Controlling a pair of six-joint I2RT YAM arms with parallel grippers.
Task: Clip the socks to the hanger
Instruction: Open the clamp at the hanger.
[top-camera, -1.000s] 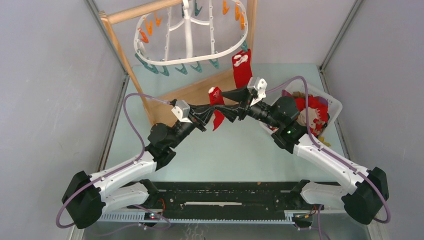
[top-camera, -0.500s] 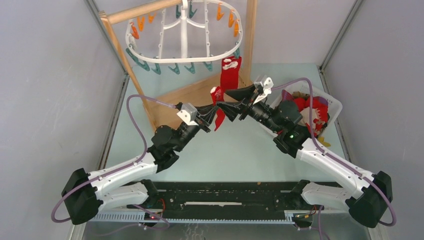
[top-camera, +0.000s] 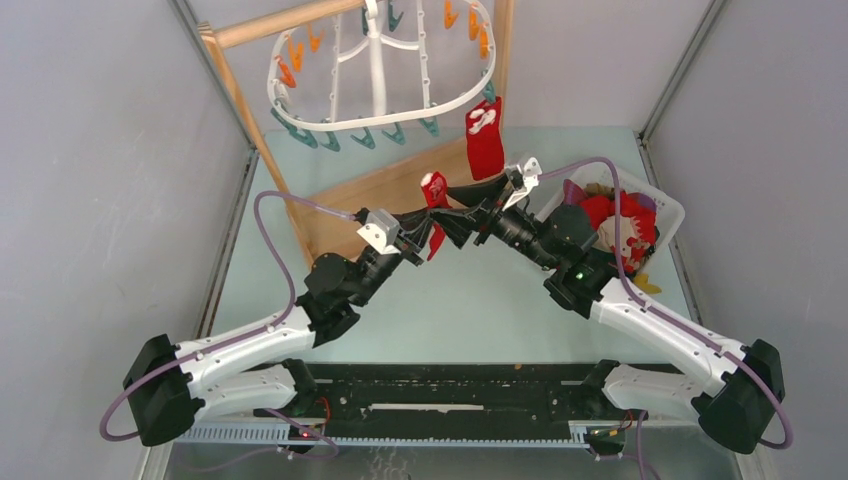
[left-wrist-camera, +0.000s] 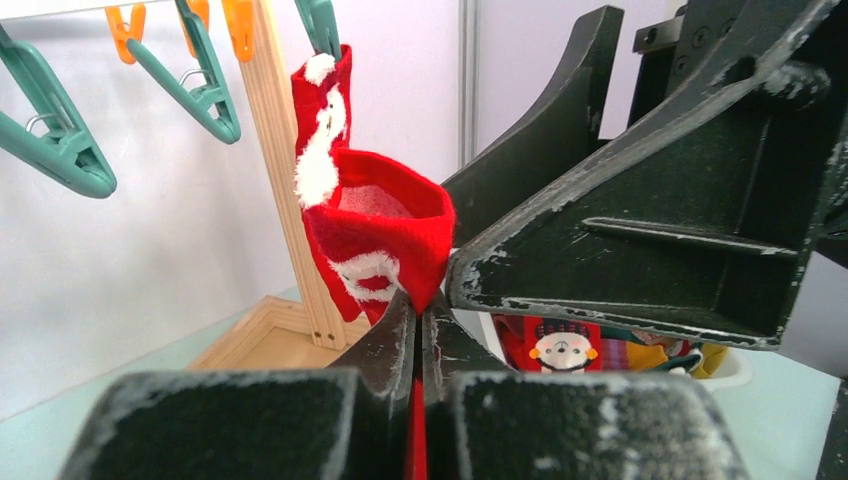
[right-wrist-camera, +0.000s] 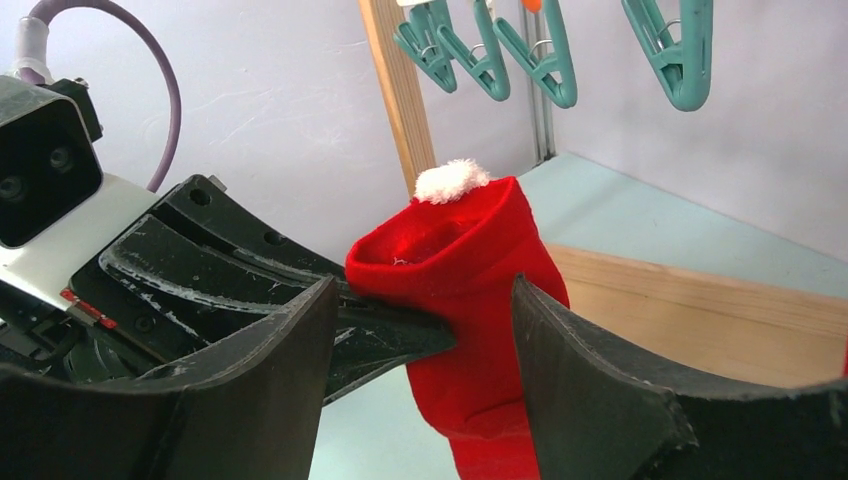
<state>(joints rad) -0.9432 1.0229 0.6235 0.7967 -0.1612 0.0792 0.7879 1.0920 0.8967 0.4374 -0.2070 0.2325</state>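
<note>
From above, your left gripper (top-camera: 427, 222) is clamped on a red sock (top-camera: 433, 192), holding it up over the table (top-camera: 470, 300) in front of the wooden stand (top-camera: 380, 190). The cuff points up and the foot hangs below the fingers. Your right gripper (top-camera: 448, 205) meets it from the other side with its jaws spread, one on each side of the sock. Behind them the white hanger (top-camera: 378, 70) hangs from the stand's bar with orange and teal clothespins (top-camera: 362, 138) round its rim, and a second red sock (top-camera: 484, 140) with white marks is clipped at its right end. A basket (top-camera: 650, 188) with more socks sits on the table beside your right arm. In the left wrist view, the two fingers press together with red fabric pinched between them just under the open cuff. The right gripper's black finger stands close beside the sock, and the second red sock hangs from a teal clothespin beside the stand's post. In the right wrist view, the sock stands between the two spread fingers, a white tuft (right-wrist-camera: 452, 180) on top. The left gripper reaches in from the left and pinches the sock's side. You cannot tell whether the right fingers touch the fabric.
</note>
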